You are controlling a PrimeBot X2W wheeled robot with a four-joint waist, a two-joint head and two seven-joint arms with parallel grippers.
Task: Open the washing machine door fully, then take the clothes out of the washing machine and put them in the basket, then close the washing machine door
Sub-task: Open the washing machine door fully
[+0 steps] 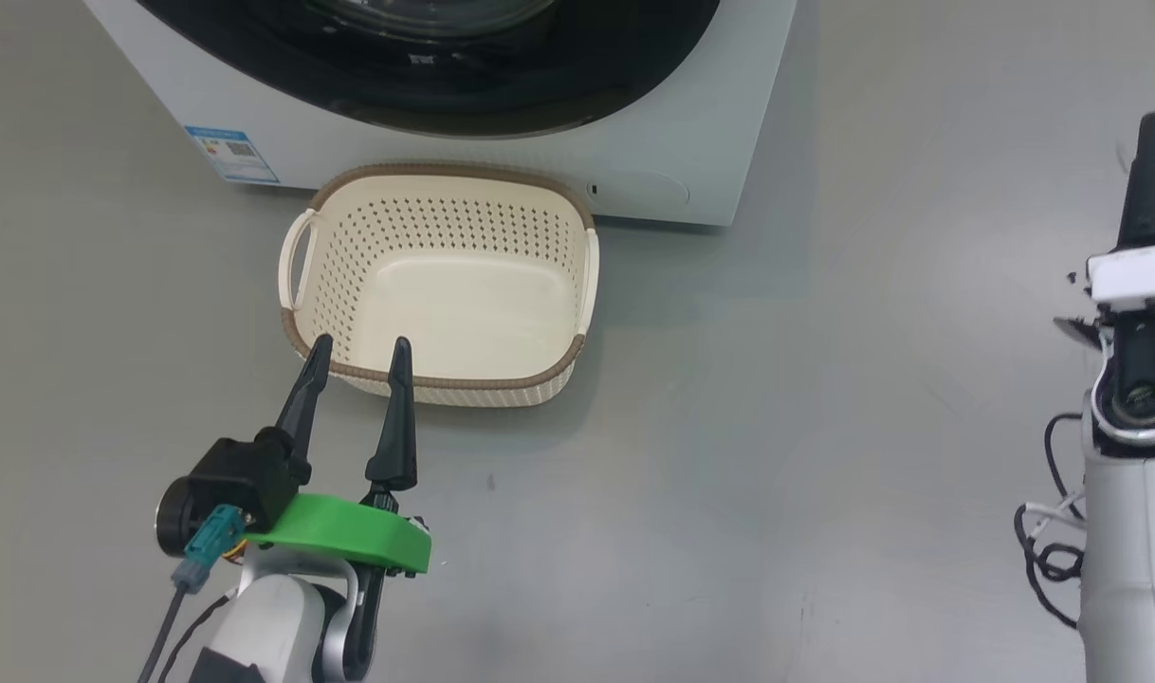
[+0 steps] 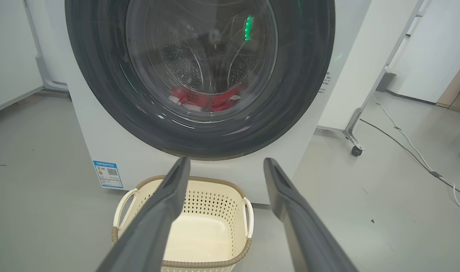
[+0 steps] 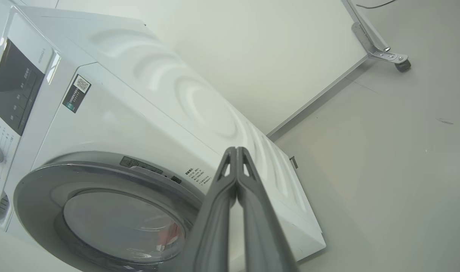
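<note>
The white washing machine [image 1: 502,161] stands ahead with its round black-rimmed door [image 2: 199,75] closed. Red clothes [image 2: 205,100] lie in the drum behind the glass. The cream basket [image 1: 440,285] sits on the floor against the machine's base, with nothing in it. My left gripper [image 1: 361,353] hangs open just in front of the basket's near rim, fingers apart and holding nothing. My right gripper [image 1: 1152,128] is far to the right, off the machine's right side. In the right wrist view its fingertips [image 3: 235,151] are pressed together, shut on nothing, pointing at the machine's side panel [image 3: 199,109].
Grey floor [image 1: 824,427] lies open around the basket and to the right. A white partition on a castor frame [image 2: 356,149] stands right of the machine, with a cable [image 2: 415,160] trailing over the floor. A blue label [image 1: 231,152] marks the machine's lower left.
</note>
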